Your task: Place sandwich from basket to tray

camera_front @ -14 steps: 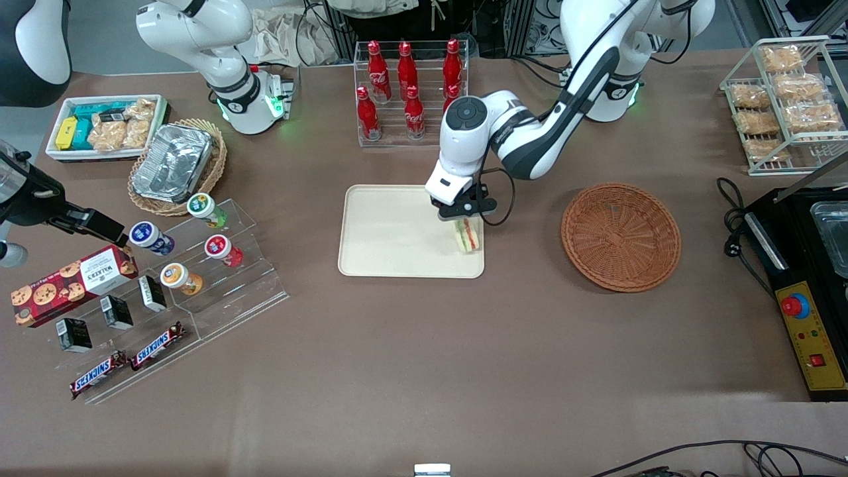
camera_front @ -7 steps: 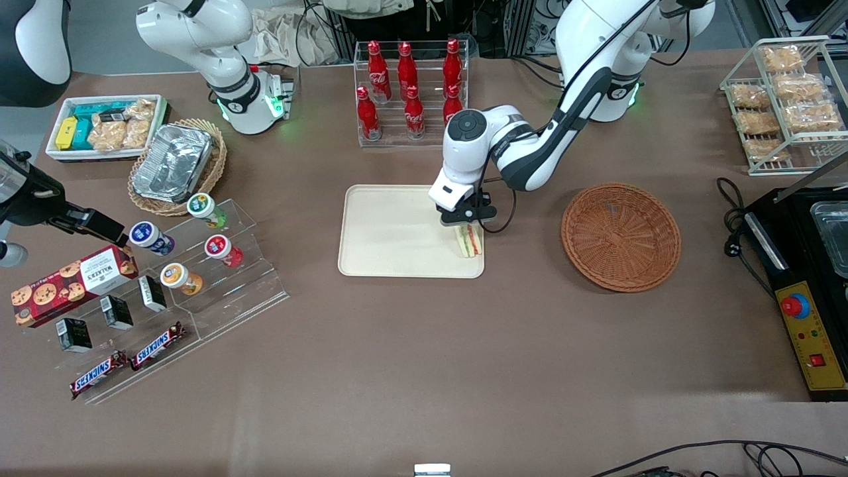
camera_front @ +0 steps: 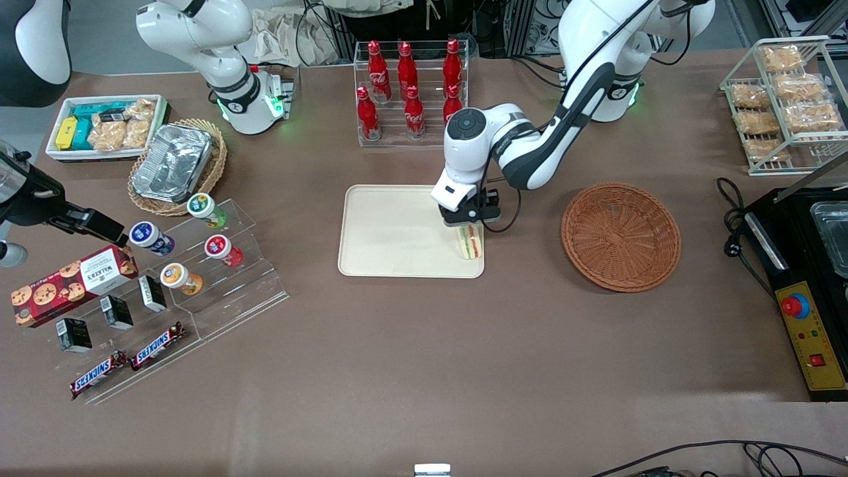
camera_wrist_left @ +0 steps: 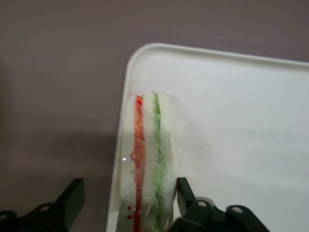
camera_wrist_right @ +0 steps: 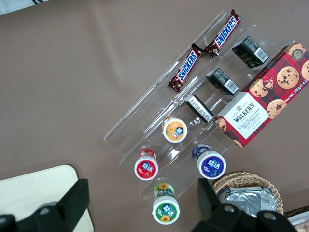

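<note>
The sandwich (camera_front: 472,242), a white wedge with a red and a green filling layer, stands on edge on the cream tray (camera_front: 391,232), at the tray's corner nearest the basket and the front camera. My gripper (camera_front: 469,222) hangs just above it, open. In the left wrist view the wrapped sandwich (camera_wrist_left: 147,159) sits between the black fingers (camera_wrist_left: 72,195) of the gripper (camera_wrist_left: 129,186); one finger is well apart from it, the other is close against its green side. The reddish-brown wicker basket (camera_front: 621,236) lies empty beside the tray, toward the working arm's end.
A clear rack of red cola bottles (camera_front: 407,93) stands farther from the front camera than the tray. A tan basket with a foil container (camera_front: 176,165), an acrylic step shelf of snacks (camera_front: 179,265) and a white snack bin (camera_front: 103,126) lie toward the parked arm's end. A wire rack (camera_front: 785,99) and a black machine (camera_front: 805,278) stand at the working arm's end.
The gripper and wrist have shifted slightly toward the basket and drawn a little toward the front camera. The sandwich stays at the same tray corner.
</note>
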`<state>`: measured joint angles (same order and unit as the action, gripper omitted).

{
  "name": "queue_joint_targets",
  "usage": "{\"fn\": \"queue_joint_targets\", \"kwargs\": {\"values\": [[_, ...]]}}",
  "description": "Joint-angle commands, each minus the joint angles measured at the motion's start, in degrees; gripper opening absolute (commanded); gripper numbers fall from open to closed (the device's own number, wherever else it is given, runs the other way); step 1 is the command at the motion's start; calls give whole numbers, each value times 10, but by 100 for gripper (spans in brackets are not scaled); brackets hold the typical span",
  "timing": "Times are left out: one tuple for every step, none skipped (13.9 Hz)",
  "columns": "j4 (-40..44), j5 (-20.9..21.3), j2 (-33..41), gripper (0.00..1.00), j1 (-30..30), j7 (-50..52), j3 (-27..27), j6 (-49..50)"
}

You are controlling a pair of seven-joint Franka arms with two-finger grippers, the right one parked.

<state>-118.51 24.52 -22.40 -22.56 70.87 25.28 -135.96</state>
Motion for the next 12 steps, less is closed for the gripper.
{"fn": "queue_joint_targets", "kwargs": {"values": [[12, 2, 51, 99, 21, -25, 4, 74], [12, 2, 68, 99, 33, -28, 4, 96], [14, 2, 87, 99, 50, -44, 4, 118], [17, -8, 107, 99, 66, -77, 4, 145], [34, -32, 123, 99, 75, -117, 0, 170], [51, -49, 134, 99, 83, -164, -9, 206], [73, -65, 145, 99, 89, -206, -35, 237], [91, -88, 154, 99, 89, -252, -58, 257], [105, -109, 165, 99, 89, -297, -86, 271], [112, -125, 177, 99, 89, -337, -114, 287], [119, -137, 191, 99, 89, -380, -137, 303], [126, -154, 205, 99, 91, -428, -162, 320]]}}
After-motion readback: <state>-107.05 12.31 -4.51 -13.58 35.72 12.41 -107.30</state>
